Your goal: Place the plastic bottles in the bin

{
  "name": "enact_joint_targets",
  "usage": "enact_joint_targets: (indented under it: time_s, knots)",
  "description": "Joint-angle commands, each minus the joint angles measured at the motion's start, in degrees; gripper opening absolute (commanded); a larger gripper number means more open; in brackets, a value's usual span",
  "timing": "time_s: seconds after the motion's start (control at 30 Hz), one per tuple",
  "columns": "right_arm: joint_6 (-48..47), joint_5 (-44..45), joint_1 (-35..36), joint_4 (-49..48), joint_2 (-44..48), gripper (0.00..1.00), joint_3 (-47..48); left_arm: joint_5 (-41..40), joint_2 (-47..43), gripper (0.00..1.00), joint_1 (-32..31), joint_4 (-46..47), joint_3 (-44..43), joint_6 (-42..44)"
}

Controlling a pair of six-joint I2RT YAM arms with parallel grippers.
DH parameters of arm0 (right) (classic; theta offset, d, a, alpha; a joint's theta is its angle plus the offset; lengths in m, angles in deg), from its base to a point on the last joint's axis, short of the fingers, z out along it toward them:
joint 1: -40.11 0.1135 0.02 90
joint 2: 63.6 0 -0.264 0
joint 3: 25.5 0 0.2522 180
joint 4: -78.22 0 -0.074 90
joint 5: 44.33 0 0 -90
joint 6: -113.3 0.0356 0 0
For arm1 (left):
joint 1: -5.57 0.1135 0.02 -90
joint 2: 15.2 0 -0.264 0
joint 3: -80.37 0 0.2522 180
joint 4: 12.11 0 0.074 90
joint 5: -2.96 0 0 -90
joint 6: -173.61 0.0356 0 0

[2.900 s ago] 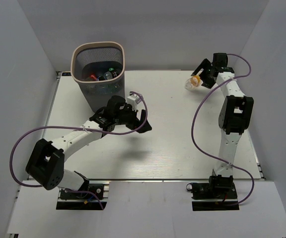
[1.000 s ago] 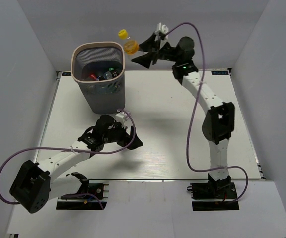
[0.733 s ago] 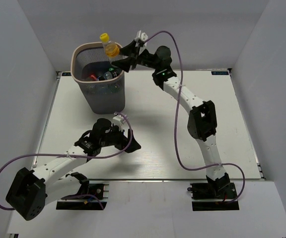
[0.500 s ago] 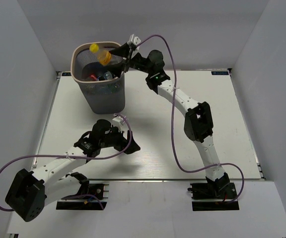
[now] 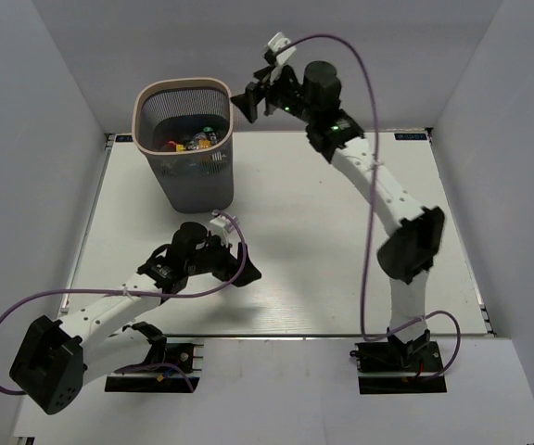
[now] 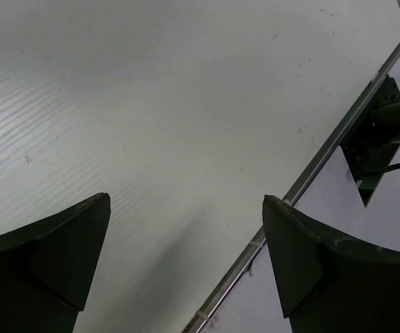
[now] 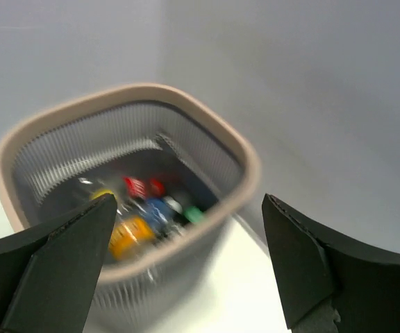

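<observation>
The bin (image 5: 198, 182), dark mesh with a pale rim, stands at the table's far left. Inside it lie several plastic bottles (image 5: 189, 142). The right wrist view shows them blurred in the bin (image 7: 245, 156): an orange bottle (image 7: 130, 236), a red label (image 7: 136, 186), a blue one (image 7: 157, 208) and a green cap (image 7: 193, 214). My right gripper (image 5: 251, 100) hangs open and empty just right of the bin's rim, its jaws wide apart (image 7: 187, 198). My left gripper (image 5: 247, 261) is open and empty low over the table's near middle (image 6: 186, 198).
Bare white table (image 6: 151, 104) lies under the left gripper, with its metal front edge (image 6: 311, 166) and the right arm's base mount (image 6: 387, 132) beyond. Grey walls enclose the table on three sides.
The right gripper carried the orange bottle over the bin, opened and dropped it in. It has now pulled back to the right of the rim. The left arm has moved a short way across the table and slightly down.
</observation>
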Motion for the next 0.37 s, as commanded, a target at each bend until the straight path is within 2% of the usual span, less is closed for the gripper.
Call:
enact_joint_targets:
  time_s: [0.0,0.07,0.1,0.13,0.17,0.2,0.23,0.27,0.33]
  knots:
    - [-12.3,17.2,0.1,25.0,13.3,0.9,-4.3,-1.8,-2.0,1.0,-0.2,1.9,-2.6,0.8]
    - [-15.1,22.4,-0.3,23.7,23.2,0.9,-21.3,-2.4,-2.0,1.0,-0.2,1.9,-3.1,0.8]
    - [-15.9,28.8,-0.1,22.3,25.9,0.9,-25.9,-2.4,-2.0,1.0,-0.2,1.9,-3.9,0.8]
    - [-16.2,30.0,-0.3,21.0,31.8,0.9,-30.5,-2.9,-2.0,1.0,-0.2,1.9,-3.9,0.8]
    - [-17.3,31.1,-0.6,19.3,34.7,0.9,-43.4,-2.9,-2.0,1.0,-0.2,1.9,-4.6,0.8]
    - [-18.8,32.1,-0.8,13.7,43.0,0.9,-47.5,-3.6,-2.0,1.0,-0.2,1.9,-5.3,1.3]
    - [-19.3,31.8,-0.7,12.5,45.4,0.9,-50.9,-3.6,-2.0,1.0,-0.2,1.4,-5.3,1.9]
    - [-19.1,32.4,-0.6,12.0,47.2,0.9,-58.3,-3.6,-2.0,1.0,-0.2,1.4,-6.8,1.9]
    - [-15.9,30.3,-0.7,15.4,53.2,0.9,-62.9,-5.0,-1.5,1.0,-0.2,0.1,-8.6,3.2]
